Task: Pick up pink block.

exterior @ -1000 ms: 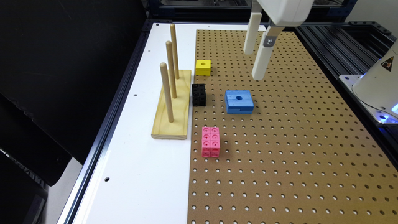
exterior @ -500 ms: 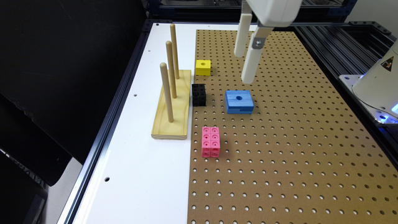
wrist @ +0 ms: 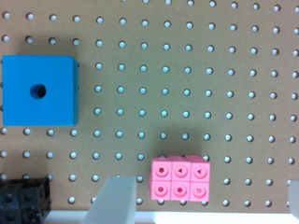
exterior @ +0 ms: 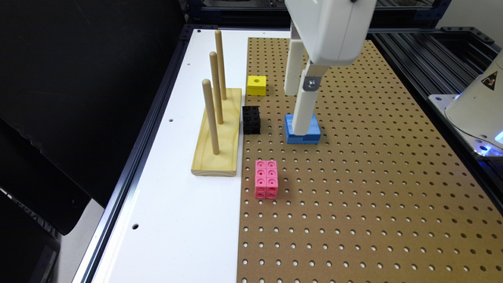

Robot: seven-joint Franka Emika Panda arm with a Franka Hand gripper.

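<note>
- Wrist view: gripper (wrist: 201, 203) jaws stand apart and empty, with the pink block (wrist: 180, 179) lying well below the finger (wrist: 112, 200) tips.
- Exterior view: over the last second the gripper (exterior: 300, 112) has swung toward 7 o'clock — approach under way, block ungrasped on the pegboard (exterior: 373, 188).
- Blue block (exterior: 302, 130) sits at the pink block's 1 o'clock, black block (exterior: 251, 119) at 11.

Pink block (exterior: 266, 179) (wrist: 180, 178) — flat, untouched on pegboard.

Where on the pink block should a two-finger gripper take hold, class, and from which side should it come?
Come from straight above. The pink block lies flat and oblong on the pegboard, apart from the other blocks, so closing across its two long sides, at mid-length, probably gives the steadiest hold.
</note>
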